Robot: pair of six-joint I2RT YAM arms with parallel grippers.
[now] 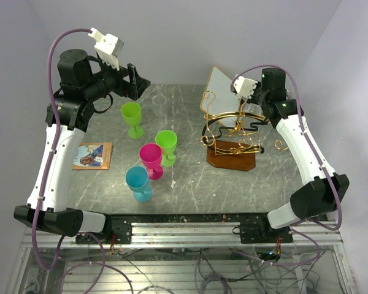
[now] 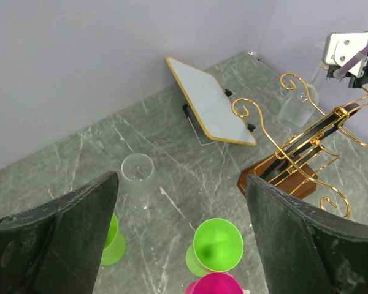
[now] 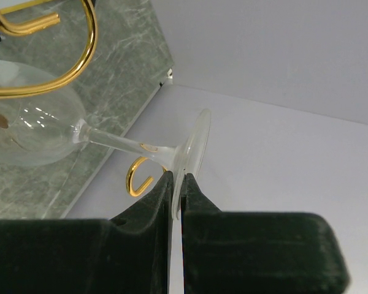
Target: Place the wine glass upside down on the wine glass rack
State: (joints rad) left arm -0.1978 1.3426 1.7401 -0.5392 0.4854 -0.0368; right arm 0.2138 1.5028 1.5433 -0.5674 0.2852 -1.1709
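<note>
My right gripper (image 3: 178, 184) is shut on the foot of a clear wine glass (image 3: 30, 131), which lies roughly sideways with its bowl against a gold curl of the wine glass rack (image 3: 61, 82). In the top view the right gripper (image 1: 257, 109) holds the glass (image 1: 253, 113) at the right side of the rack (image 1: 230, 131), a gold wire stand on a brown wooden base. The left wrist view shows the rack (image 2: 306, 138) and the held glass (image 2: 297, 104). My left gripper (image 2: 182, 180) is open and empty, raised at the back left (image 1: 138, 82).
A second clear glass (image 2: 138, 173) stands upright at the back. Two green cups (image 1: 132, 116) (image 1: 167, 144), a pink cup (image 1: 151, 158) and a blue cup (image 1: 137, 180) stand left of centre. A white gold-edged panel (image 1: 218, 86) leans behind the rack. A picture card (image 1: 92, 155) lies left.
</note>
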